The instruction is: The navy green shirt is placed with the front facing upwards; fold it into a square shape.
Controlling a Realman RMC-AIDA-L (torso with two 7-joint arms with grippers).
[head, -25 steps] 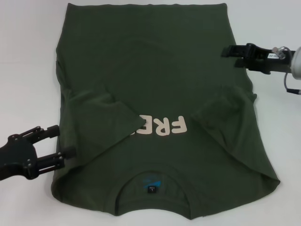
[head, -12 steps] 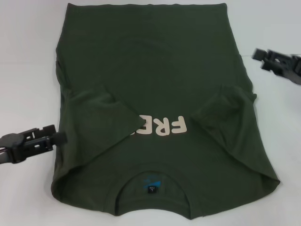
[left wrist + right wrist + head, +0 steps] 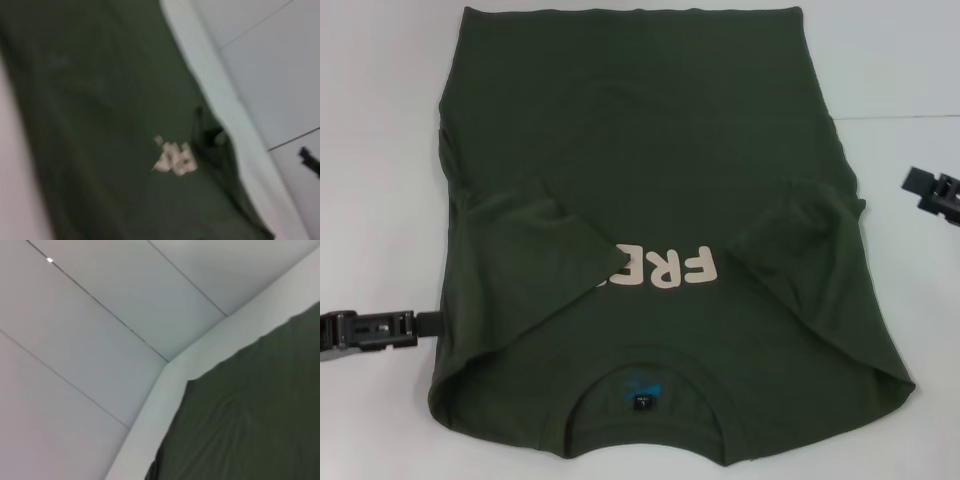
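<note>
Navy green shirt (image 3: 650,240) spread flat on the white tabletop (image 3: 380,120), front up, collar (image 3: 645,385) at the near edge with a small blue neck label (image 3: 642,390) showing inside it. Just beyond the collar, cream lettering (image 3: 665,268) across the chest, reading upside down from the head view, its left part covered by cloth. Both sleeves folded inward over the body: left sleeve (image 3: 535,235) lying over the end of the lettering, right sleeve (image 3: 800,235) resting beside its start. Farther on, plain green body running to the hem (image 3: 630,12) at the far edge, lying straight.

Left gripper (image 3: 380,328) low at the shirt's left border, level with the area between lettering and collar, tip right at the cloth edge, contact unclear; fingers seen edge-on, so spread or pressed together cannot be told. Right gripper (image 3: 935,190) well apart from the shirt's right border, out over bare tabletop, mostly cut off by the picture edge; its state likewise cannot be told.

Left wrist view: blurred green cloth (image 3: 110,130) with the cream lettering (image 3: 175,159).

Right wrist view: shirt edge (image 3: 240,420) against white tabletop (image 3: 165,390).
</note>
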